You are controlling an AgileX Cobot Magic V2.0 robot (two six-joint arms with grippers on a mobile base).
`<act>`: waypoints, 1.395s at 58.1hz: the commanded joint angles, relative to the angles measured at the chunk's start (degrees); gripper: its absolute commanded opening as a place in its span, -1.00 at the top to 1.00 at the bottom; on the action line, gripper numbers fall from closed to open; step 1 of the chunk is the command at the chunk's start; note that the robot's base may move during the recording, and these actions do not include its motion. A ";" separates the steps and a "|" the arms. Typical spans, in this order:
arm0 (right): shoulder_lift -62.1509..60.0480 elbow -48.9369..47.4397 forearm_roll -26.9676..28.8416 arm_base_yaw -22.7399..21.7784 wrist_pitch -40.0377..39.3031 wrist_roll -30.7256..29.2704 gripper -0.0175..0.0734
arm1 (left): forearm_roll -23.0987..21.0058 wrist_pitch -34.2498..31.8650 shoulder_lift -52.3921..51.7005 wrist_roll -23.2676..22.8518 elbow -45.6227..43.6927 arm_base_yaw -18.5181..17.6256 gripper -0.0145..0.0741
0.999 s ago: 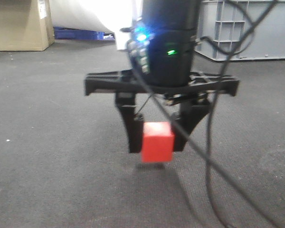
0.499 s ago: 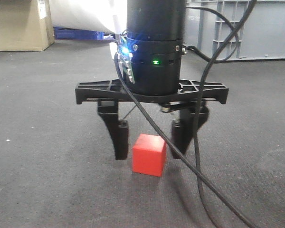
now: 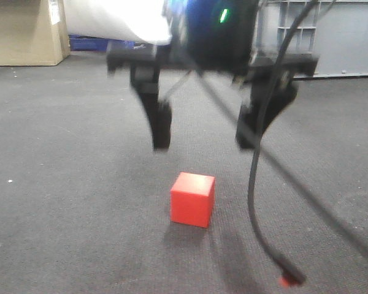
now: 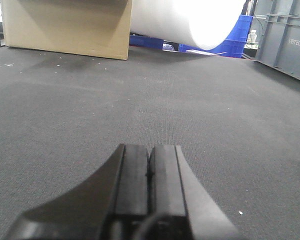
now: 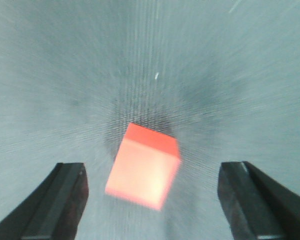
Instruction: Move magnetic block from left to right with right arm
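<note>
The magnetic block [image 3: 192, 199] is a red cube resting alone on the dark grey carpet. My right gripper [image 3: 205, 131] hangs above it, open, with its two black fingers spread wide and well clear of the cube. A black cable [image 3: 257, 184] trails down from it to the floor. The right wrist view looks straight down on the block [image 5: 144, 167], blurred, between the open right gripper's [image 5: 152, 192] fingers with nothing touching it. My left gripper [image 4: 149, 165] is shut, its pads pressed together well above the carpet and pointing level.
A cardboard box [image 3: 26, 32] stands at the back left, a white roll [image 3: 119, 18] behind the arm, and a grey plastic crate [image 3: 328, 37] at the back right. Blue crates [image 4: 155, 41] sit behind the roll.
The right gripper opened and let go of the red block, which now sits on the carpet. The gripper has since risen well above it.
</note>
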 commanded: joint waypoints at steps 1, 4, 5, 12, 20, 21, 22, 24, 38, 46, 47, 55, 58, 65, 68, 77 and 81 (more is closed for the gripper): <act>-5.75 0.57 -2.41 -0.02 -2.13 -2.77 -0.78 | -0.39 -5.28 -0.39 -0.21 0.40 -0.38 0.94; -7.50 2.61 -2.79 -0.22 -3.46 -4.85 -0.77 | -0.39 -5.28 -0.39 -0.21 0.40 -0.38 0.94; -7.99 3.24 -3.04 -0.28 -3.83 -5.41 -0.77 | -0.39 -5.28 -0.39 -0.21 0.40 -0.38 0.94; -12.16 8.87 -3.16 -1.76 -7.51 -10.76 -0.60 | -0.39 -5.28 -0.39 -0.21 0.40 -0.38 0.94; -17.56 14.58 -2.42 -5.44 -11.61 -15.09 -0.04 | -0.39 -5.28 -0.39 -0.21 0.40 -0.38 0.94; -18.12 15.14 -2.19 -5.93 -12.27 -15.35 0.03 | -0.39 -5.28 -0.39 -0.21 0.40 -0.38 0.94; -18.69 15.70 -1.81 -6.44 -12.70 -15.61 0.09 | -0.39 -5.28 -0.39 -0.21 0.40 -0.38 0.94; -20.10 17.08 -1.04 -7.77 -13.74 -16.03 0.26 | -0.39 -5.28 -0.39 -0.21 0.40 -0.38 0.94; -29.37 26.36 4.76 -17.76 -22.46 -28.36 0.49 | -0.39 -5.28 -0.39 -0.21 0.40 -0.38 0.94; -34.54 32.92 6.64 -23.87 -28.21 -41.03 0.49 | -0.39 -5.28 -0.39 -0.21 0.40 -0.38 0.94; -35.08 33.64 6.80 -24.89 -28.80 -42.20 0.49 | -0.39 -5.28 -0.39 -0.21 0.40 -0.38 0.94; -40.31 40.13 8.97 -30.98 -35.07 -49.64 0.49 | -0.39 -5.28 -0.39 -0.21 0.40 -0.38 0.94; -42.42 42.43 10.13 -33.26 -38.08 -50.12 0.49 | -0.39 -5.28 -0.39 -0.21 0.40 -0.38 0.94; -47.94 48.02 10.52 -38.22 -46.26 -50.12 0.49 | -0.39 -5.28 -0.39 -0.21 0.40 -0.38 0.94; -50.47 50.66 10.52 -40.09 -49.75 -50.12 0.49 | -0.39 -5.28 -0.39 -0.21 0.40 -0.38 0.94; -57.78 57.45 10.52 -42.94 -58.56 -50.12 0.49 | -0.39 -5.28 -0.39 -0.21 0.40 -0.38 0.94; -61.23 60.77 10.52 -42.94 -62.77 -50.12 0.49 | -0.39 -5.28 -0.39 -0.21 0.40 -0.38 0.94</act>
